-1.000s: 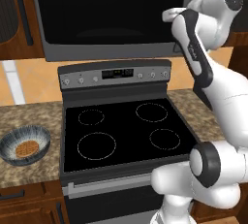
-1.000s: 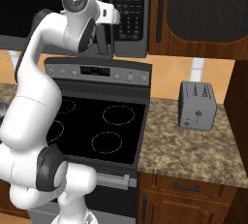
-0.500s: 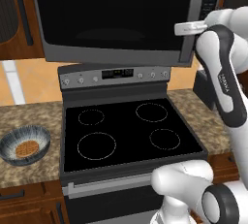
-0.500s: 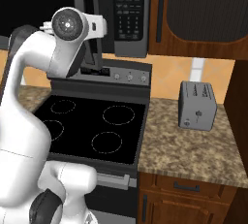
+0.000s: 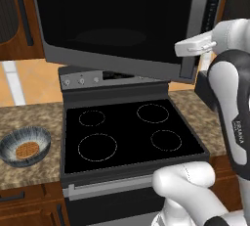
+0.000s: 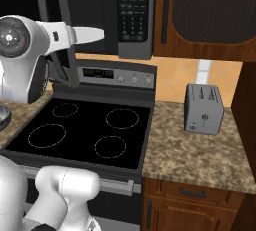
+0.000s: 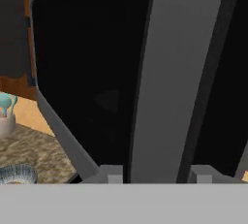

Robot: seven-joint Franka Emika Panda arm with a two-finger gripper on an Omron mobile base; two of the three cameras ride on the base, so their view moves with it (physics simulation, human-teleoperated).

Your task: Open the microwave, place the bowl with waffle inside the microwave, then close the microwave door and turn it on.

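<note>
The microwave (image 5: 122,19) hangs above the stove (image 5: 127,134), and the microwave door (image 5: 117,22) stands partly swung out over the back of the cooktop, its black glass facing the left base camera. In the hand view the door's grey frame (image 7: 160,77) runs upright between the two fingertips (image 7: 110,173) of the gripper (image 7: 157,174), one tip on each side of it. The tips sit close along that frame at a middling spread, but contact cannot be confirmed, so whether the claw grips the door cannot be told. The button panel (image 6: 134,7) shows at the microwave's right side in the right base view. The bowl (image 5: 24,145) rests on the speckled counter (image 5: 29,117) to the left of the stove, well apart from the microwave. The waffle (image 5: 27,150) lies flat in the bottom of the bowl, near its centre. A grey toaster (image 6: 203,109) stands on the counter to the right of the stove.
</note>
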